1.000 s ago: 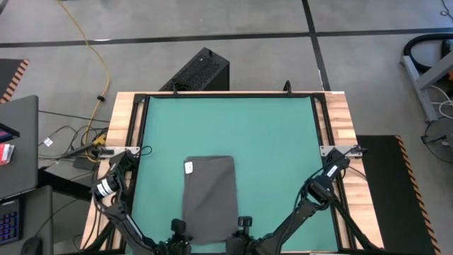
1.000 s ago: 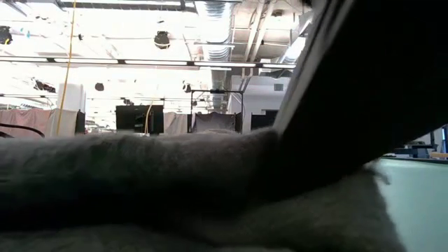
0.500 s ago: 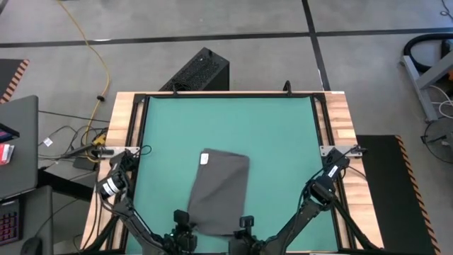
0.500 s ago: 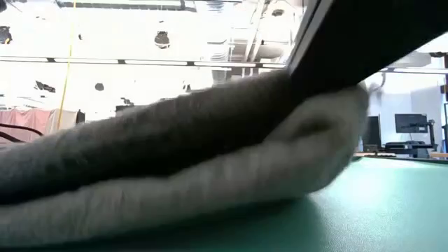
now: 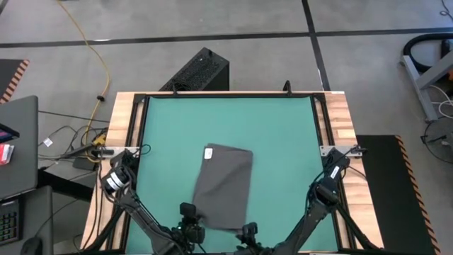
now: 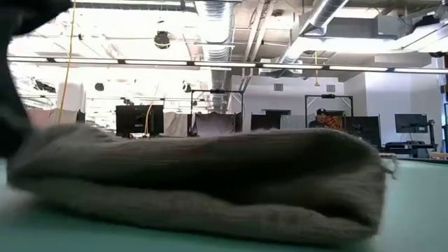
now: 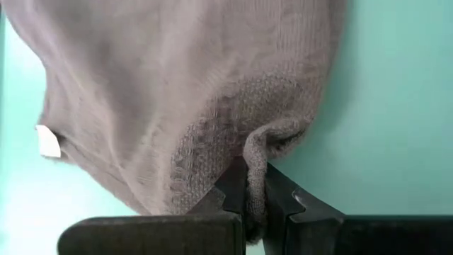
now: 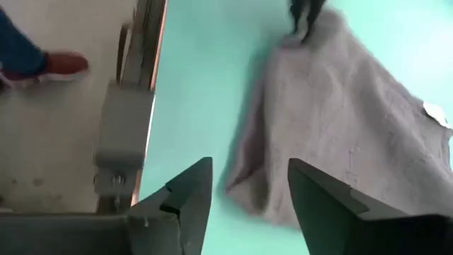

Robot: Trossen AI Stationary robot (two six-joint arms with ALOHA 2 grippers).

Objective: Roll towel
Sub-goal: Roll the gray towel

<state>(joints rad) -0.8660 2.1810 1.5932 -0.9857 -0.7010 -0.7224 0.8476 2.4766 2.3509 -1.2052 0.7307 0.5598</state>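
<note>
We keep the left gripper [image 7: 246, 185] pinched on the near corner of the dark grey soft towel [image 5: 224, 185], lying mid-table, while the open, empty right gripper [image 8: 244, 185] should retake the other corner evenly.

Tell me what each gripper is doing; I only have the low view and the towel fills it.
Observer: The left gripper is shut on the towel, pinching a corner at its near edge.
Operator: Report the right one.
Observer: The right gripper is open and holds nothing; the near edge of the towel lies just ahead of its fingers.
Operator: Say how the towel lies.
Observer: Flat and unrolled, skewed on the green tabletop, white label at the far corner.
</note>
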